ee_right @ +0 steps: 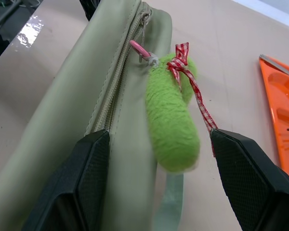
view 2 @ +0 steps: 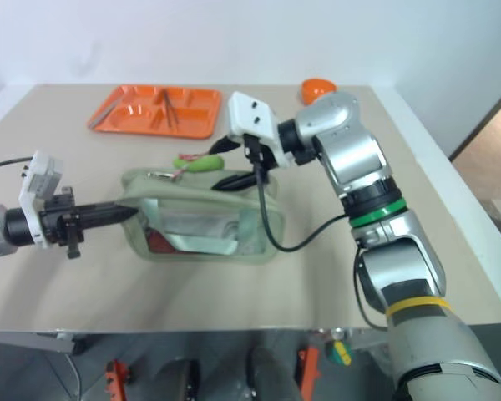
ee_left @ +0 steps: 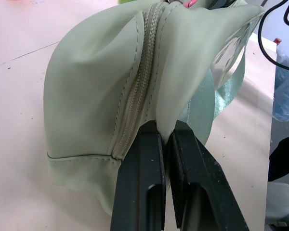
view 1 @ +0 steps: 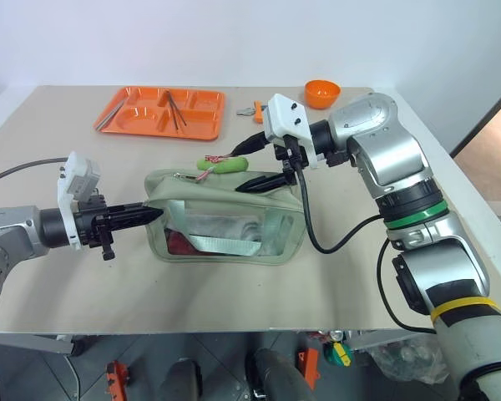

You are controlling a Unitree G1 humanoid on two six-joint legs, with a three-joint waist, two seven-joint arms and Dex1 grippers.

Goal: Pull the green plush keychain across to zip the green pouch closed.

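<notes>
A robot test room or lab: 1 plain beige table (view 1: 83,284) stands against a bare white wall (view 1: 234,33), carrying staged practice items, an orange tray (view 1: 150,117) and an orange bowl (view 1: 321,92). Tools and clutter lie on the floor (view 1: 334,351) beneath the table's near edge.

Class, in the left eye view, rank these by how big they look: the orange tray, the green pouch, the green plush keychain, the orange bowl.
1. green pouch
2. orange tray
3. orange bowl
4. green plush keychain, close to the bowl, so unsure.
</notes>
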